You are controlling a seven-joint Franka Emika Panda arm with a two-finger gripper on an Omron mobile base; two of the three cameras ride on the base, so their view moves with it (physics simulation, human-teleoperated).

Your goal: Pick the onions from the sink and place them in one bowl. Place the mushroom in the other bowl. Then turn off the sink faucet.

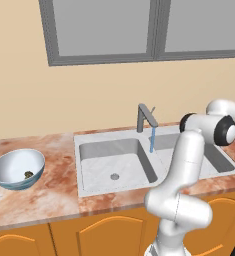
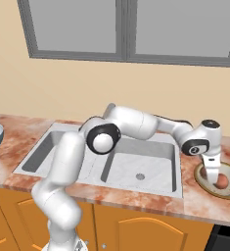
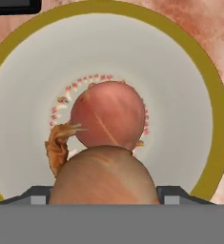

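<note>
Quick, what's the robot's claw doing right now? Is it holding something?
Gripper: jaws shut on the second onion, over the tan bowl where the first onion lies.

The hand looks straight down into a pale bowl [image 3: 189,95] with a dark yellow-brown rim. One round orange-brown onion [image 3: 108,114] lies in the middle of the bowl. A dry, curly bit of its skin sticks out on one side. A second onion [image 3: 104,176] is closer to the camera and sits between the two dark finger tips [image 3: 37,196] of the gripper [image 3: 104,198]. The two onions look like they touch. Pink stone counter [image 3: 213,28] shows around the bowl.
</note>
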